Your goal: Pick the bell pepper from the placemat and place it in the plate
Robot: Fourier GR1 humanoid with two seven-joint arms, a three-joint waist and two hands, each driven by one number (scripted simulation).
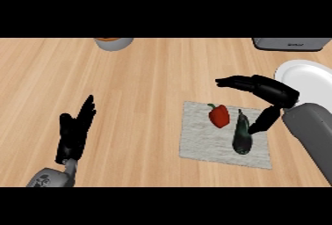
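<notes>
Counter [149, 83], wood grain. Far edge: grey container [114, 43] with something orange inside, and a grey appliance [290, 43] at the far right. White plate [306, 80] sits on the right, just beyond the placemat's far right corner. Grey placemat [200, 141] carries two items: the red bell pepper [219, 116] and, just to its right, a dark elongated vegetable [242, 136]. The two are close but apart.

Right hand [276, 91] is above the mat's far right part, partly in front of the plate. It is open – fingers stretched toward the left, thumb pointing down-left at the dark vegetable's right side. Cannot tell whether the thumb touches it.

Pepper lies in the mat's far half, under the fingers and left of the thumb, inside the open span – nothing is gripping it. Its long axis runs near-to-far, with the stem end on the far side, tilted slightly left.

Left hand [73, 134] rests open at lower left, fingers up.
</notes>
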